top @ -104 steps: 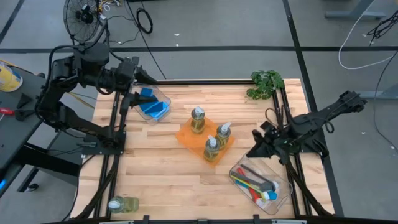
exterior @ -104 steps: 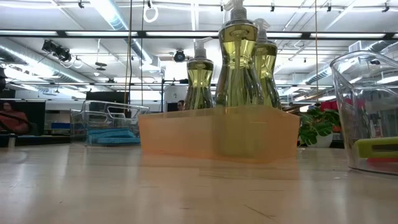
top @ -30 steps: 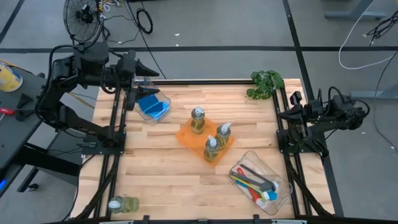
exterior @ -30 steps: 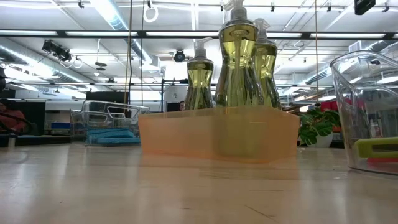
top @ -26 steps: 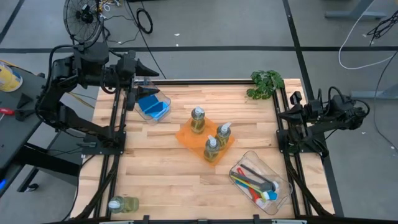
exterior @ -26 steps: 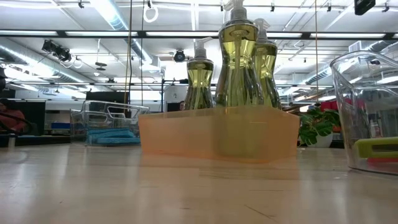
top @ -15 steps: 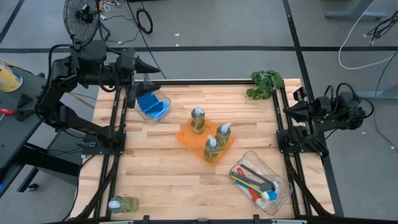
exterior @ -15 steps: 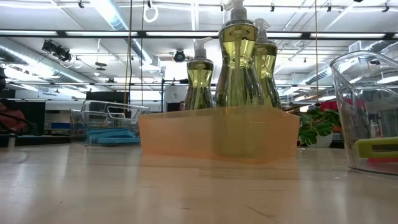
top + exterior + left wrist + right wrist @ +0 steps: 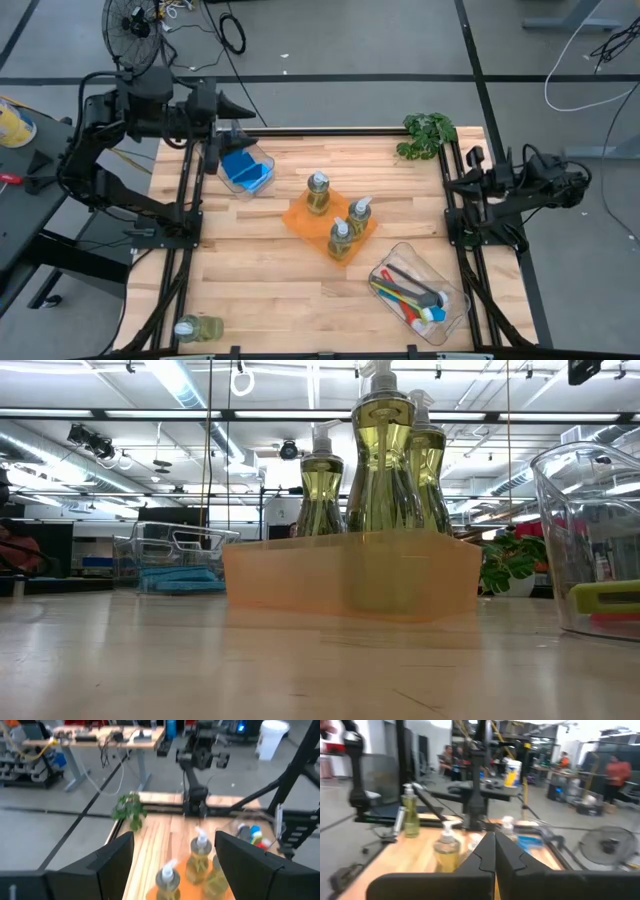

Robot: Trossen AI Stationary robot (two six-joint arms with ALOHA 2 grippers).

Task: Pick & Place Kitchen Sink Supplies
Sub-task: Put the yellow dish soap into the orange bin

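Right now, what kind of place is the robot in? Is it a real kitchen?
Probably not a kitchen: it looks like a robotics lab or workshop. The light wooden table sits in a black metal frame, cables trail across the grey floor, and long ceiling lights hang overhead.

Pale striped wood tabletop [image 9: 260, 270]. Translucent orange tray [image 9: 300, 218] with three clear, yellow-green soap bottles [image 9: 318, 192]; a fourth bottle [image 9: 197, 328] at the near left corner. Blue sponges [image 9: 246, 172] in a clear bin [image 9: 262, 158]. Red, yellow-green, blue and grey brushes [image 9: 405, 295]. Green plant [image 9: 428, 133]. Both hands black.
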